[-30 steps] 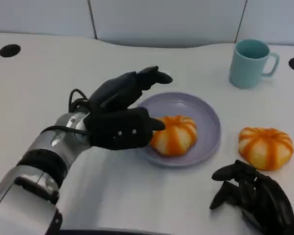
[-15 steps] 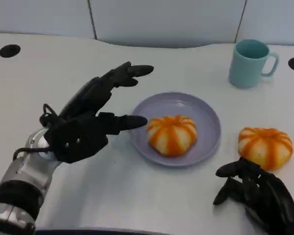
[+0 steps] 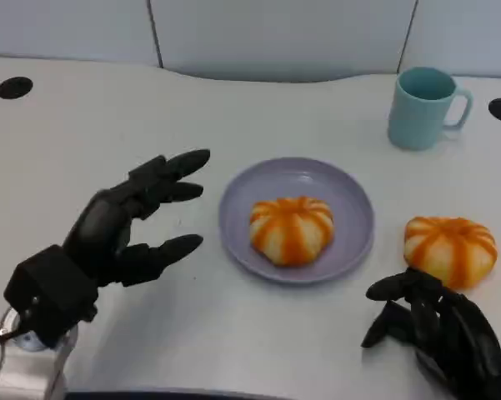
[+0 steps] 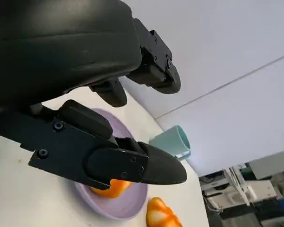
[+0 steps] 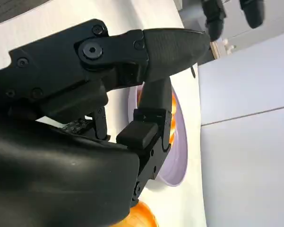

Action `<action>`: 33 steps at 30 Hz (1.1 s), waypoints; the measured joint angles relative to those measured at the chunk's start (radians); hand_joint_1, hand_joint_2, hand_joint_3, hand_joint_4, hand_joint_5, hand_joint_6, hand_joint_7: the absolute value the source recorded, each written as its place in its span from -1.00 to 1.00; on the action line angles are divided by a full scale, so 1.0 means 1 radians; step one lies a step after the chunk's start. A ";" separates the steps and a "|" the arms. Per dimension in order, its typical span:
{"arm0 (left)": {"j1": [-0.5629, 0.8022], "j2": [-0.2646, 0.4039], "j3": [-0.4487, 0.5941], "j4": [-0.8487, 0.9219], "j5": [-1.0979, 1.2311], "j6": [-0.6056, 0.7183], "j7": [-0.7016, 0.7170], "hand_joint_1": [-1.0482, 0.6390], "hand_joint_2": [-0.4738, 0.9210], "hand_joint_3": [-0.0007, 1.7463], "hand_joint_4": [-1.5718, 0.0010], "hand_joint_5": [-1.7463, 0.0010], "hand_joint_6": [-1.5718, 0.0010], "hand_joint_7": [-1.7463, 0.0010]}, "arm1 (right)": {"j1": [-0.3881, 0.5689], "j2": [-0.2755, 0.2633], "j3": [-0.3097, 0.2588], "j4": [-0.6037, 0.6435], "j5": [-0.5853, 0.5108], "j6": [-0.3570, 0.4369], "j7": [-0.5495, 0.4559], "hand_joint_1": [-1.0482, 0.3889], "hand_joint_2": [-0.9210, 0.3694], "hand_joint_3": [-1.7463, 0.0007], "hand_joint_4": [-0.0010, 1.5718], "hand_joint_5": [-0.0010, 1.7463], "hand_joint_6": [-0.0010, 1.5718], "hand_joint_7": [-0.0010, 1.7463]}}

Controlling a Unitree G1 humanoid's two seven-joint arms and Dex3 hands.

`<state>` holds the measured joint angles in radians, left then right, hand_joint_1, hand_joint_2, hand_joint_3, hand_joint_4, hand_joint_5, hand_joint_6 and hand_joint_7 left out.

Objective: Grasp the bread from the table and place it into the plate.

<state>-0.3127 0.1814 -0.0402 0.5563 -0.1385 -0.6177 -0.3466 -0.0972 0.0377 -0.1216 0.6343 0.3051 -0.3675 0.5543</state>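
Bread (image 3: pixel 292 229) in the head view sits at frame centre in the lilac plate (image 3: pixel 356 206), as the task wants; a second bread (image 3: pixel 449 248) lies on the worktop (image 3: pixel 83 125) at right. Left hand (image 3: pixel 129 225), left of centre, is spread wide and empty. Right hand (image 3: pixel 438 329), lower right, holds nothing, fingers loosely curled just below the second bread.

Left wrist view: fingers (image 4: pixel 132 163) apart, plate (image 4: pixel 132 201) beyond.

Right wrist view: fingers (image 5: pixel 170 42) parted, touching nothing.

The head view looked steeply down at the white table (image 3: pixel 258 350) from above its near edge. Each wrist view sat close behind its own hand, tilted; all three shared the purple plate (image 3: pixel 354 221) (image 4: pixel 127 210) (image 5: pixel 177 161).
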 measured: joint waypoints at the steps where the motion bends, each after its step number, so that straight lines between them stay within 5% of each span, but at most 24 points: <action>1: 0.018 -0.006 0.011 -0.013 -0.024 0.011 -0.009 -0.70 1.00 -0.65 0.65 -0.08 0.39 0.85 | 0.004 0.001 0.003 -0.009 -0.001 0.006 -0.003 -0.11 -1.00 0.57 -0.16 0.76 -0.15 0.25; 7: 0.127 -0.035 0.050 -0.087 -0.081 0.080 -0.024 -0.67 1.00 -0.66 0.68 -0.36 0.27 0.74 | 0.020 0.008 0.010 -0.032 -0.008 0.013 -0.016 -0.14 -1.00 0.59 -0.18 0.77 -0.18 0.31; 11: 0.198 -0.060 0.067 -0.139 -0.091 0.109 -0.021 -0.60 1.00 -0.65 0.72 -0.52 0.55 0.13 | 0.023 0.007 0.009 -0.033 -0.010 0.012 -0.018 -0.11 -1.00 0.59 -0.19 0.76 -0.20 0.33; 20: 0.283 -0.112 0.102 -0.151 -0.077 0.136 0.017 -0.51 1.00 -0.62 0.64 -0.89 0.58 -0.25 | 0.013 0.002 0.002 0.000 -0.010 -0.018 0.008 -0.12 -1.00 0.58 -0.17 0.75 -0.18 0.28; 26: 0.298 -0.120 0.108 -0.114 -0.043 0.130 0.044 -0.55 1.00 -0.60 0.61 -1.00 0.71 -0.73 | -0.019 -0.007 -0.008 0.056 -0.010 -0.049 0.019 -0.11 -1.00 0.59 -0.17 0.73 -0.18 0.26; 33: 0.251 -0.131 0.165 0.034 -0.127 0.095 -0.034 -0.66 1.00 -0.61 0.59 -1.00 0.76 -0.94 | -0.023 -0.008 -0.008 0.075 -0.033 -0.090 0.013 -0.09 -1.00 0.59 -0.19 0.72 -0.20 0.29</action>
<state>-0.0617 0.0503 0.1253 0.5903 -0.2653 -0.5225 -0.3804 -0.1197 0.0300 -0.1297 0.7097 0.2717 -0.4572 0.5675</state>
